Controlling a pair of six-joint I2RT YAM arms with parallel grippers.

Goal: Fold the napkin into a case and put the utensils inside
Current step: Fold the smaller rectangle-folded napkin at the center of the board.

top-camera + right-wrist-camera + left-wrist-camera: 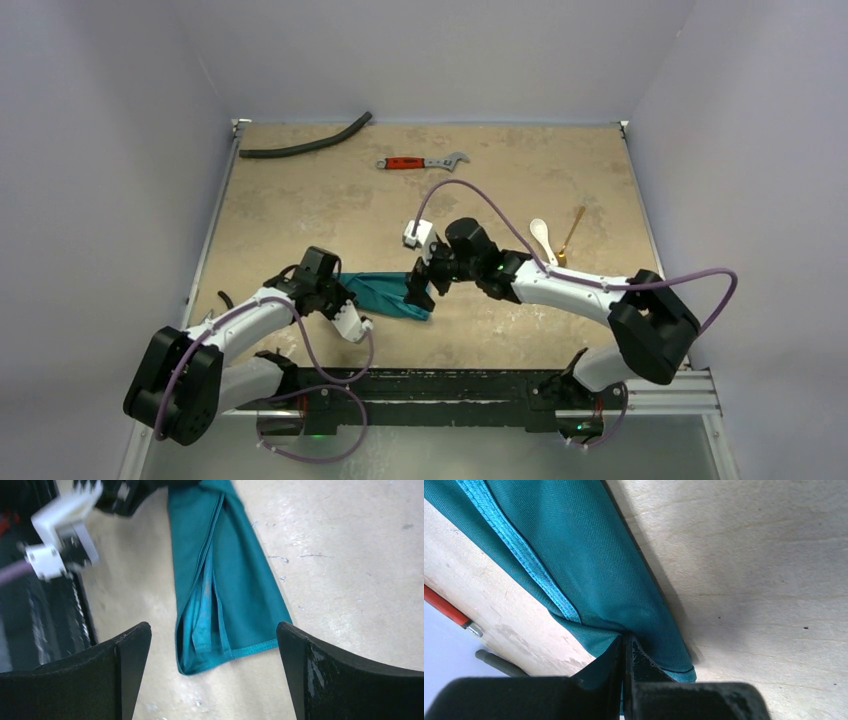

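Top external view shows the napkin [385,292] folded into a long, narrow teal strip. It lies just toward 6 o'clock from the middle of the table [300,200], its length running 9 to 3 o'clock. Layered hems show along it. The left gripper [345,285] is clamped tight on its 9 o'clock end. The right gripper [420,288] hangs over the 3 o'clock end, jaws spread wide, holding nothing. The white spoon [541,238] and wooden utensil [573,228] lie toward 3 o'clock, well apart from the cloth.

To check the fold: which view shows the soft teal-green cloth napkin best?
Right wrist view: the napkin shows its folded layers and open end. The top view gives a small strip; the left wrist, only the end pinched in the left claw.
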